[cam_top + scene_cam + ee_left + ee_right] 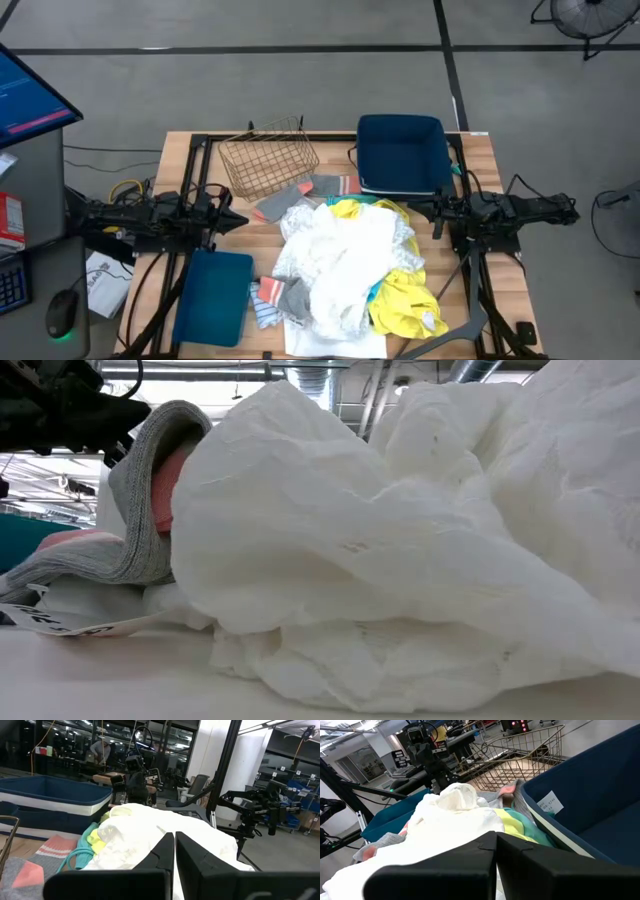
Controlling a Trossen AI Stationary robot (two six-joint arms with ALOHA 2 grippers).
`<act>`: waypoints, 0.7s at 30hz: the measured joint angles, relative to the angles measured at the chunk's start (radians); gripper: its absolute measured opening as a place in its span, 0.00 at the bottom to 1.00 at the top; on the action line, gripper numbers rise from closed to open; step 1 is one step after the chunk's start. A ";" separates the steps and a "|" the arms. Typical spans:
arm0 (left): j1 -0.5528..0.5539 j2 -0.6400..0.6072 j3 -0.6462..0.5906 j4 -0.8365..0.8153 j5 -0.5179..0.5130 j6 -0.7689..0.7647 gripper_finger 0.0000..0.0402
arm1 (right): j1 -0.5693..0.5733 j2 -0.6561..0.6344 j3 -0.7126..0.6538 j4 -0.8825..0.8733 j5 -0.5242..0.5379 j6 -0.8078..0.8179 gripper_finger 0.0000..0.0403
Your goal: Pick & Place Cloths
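Note:
A heap of cloths lies in the table's middle: a big white garment (345, 265) on top, a yellow one (405, 300) to its right, grey and coral socks (280, 200) and a striped sock (265, 305) at the edges. In the low view the white garment (400, 540) fills the picture, with a grey and coral sock (150, 510) beside it. My left gripper (235, 218) hovers left of the heap, shut and empty (174, 842). My right gripper (432, 212) hovers right of it, shut and empty (496, 845).
A copper wire basket (268, 158) stands at the far side, left of a dark blue bin (402, 152). Another dark blue bin (213, 297) sits at the near left. A paper sheet (335, 340) lies under the heap's near edge.

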 joint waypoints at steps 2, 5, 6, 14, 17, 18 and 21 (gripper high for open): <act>0.000 0.000 0.000 0.000 0.000 0.000 0.00 | 0.000 0.000 0.000 0.000 0.000 0.000 0.00; 0.000 0.000 0.000 0.000 0.000 0.000 0.00 | 0.000 0.000 0.000 0.000 0.000 0.000 0.00; 0.000 0.000 0.000 0.000 0.000 0.000 0.00 | 0.000 0.000 0.000 0.000 0.000 0.000 0.00; 0.000 0.000 0.000 0.008 -0.012 0.000 0.00 | 0.000 0.000 0.000 0.000 0.000 0.000 0.00; 0.000 0.000 0.000 0.008 -0.013 0.000 0.00 | 0.000 0.000 0.000 0.000 0.000 0.000 0.00; 0.000 0.000 0.000 0.008 -0.014 0.000 0.00 | 0.000 0.000 0.000 0.000 0.000 0.000 0.00; 0.000 0.000 0.000 0.009 -0.016 0.000 0.00 | 0.000 0.000 0.000 0.000 0.000 0.000 0.00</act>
